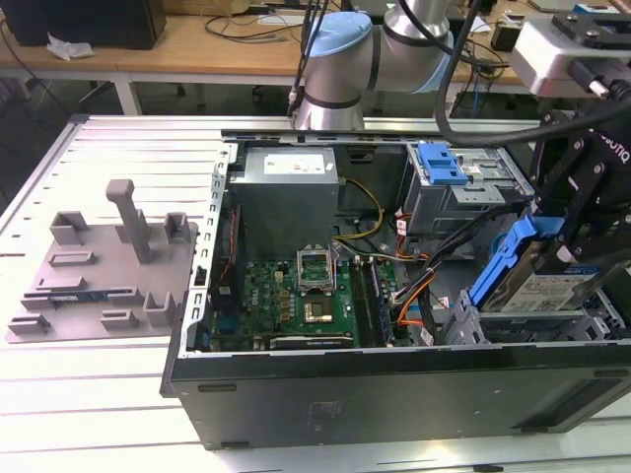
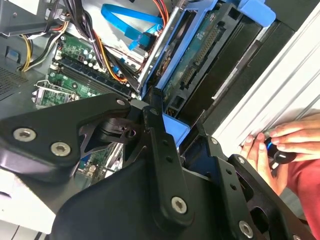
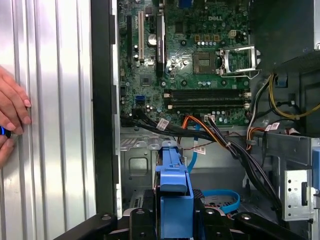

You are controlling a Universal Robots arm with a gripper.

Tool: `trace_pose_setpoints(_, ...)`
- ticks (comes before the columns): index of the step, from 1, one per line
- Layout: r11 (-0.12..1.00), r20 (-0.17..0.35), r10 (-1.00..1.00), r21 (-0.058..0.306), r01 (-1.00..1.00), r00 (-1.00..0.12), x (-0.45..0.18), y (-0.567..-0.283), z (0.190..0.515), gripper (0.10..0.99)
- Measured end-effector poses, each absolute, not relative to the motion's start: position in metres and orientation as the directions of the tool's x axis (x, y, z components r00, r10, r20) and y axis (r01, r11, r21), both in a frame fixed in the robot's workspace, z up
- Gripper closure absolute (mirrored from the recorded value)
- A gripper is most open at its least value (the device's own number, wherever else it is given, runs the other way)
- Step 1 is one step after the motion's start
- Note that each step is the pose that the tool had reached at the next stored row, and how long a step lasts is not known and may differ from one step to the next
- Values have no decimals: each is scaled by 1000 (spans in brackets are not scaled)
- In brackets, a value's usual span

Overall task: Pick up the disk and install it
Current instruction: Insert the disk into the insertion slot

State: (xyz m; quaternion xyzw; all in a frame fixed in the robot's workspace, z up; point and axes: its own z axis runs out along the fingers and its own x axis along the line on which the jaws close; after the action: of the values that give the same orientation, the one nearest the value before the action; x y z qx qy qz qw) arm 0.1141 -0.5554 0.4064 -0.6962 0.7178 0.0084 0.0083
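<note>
Exterior view: near wall of the open computer case (image 1: 394, 384) in front. Just behind it, at the exterior view's right, the gripper (image 1: 560, 244) is opening to let go of the disk's blue carrier frame. The disk is tilted, lower edge in the drive bay (image 1: 463, 320). Further in is the motherboard (image 1: 296, 296), then the power supply (image 1: 286, 192). First wrist view: a person's hand (image 3: 12, 117) rests on the ribbed table (image 3: 55, 100) beside the case.
</note>
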Motion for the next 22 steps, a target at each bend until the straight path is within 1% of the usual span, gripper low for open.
trace_pose_setpoints(10, 32, -27, -999, 1, -999, -32, 114, -557, 398, 718)
trace_pose_setpoints(12, 33, -28, -999, 1, -999, -33, 114, -558, 398, 710)
trace_pose_setpoints(13, 33, -28, -999, 1, -999, -33, 114, -558, 398, 647)
trace_pose_setpoints(22, 33, -28, -999, 0, -999, -33, 113, -556, 399, 647)
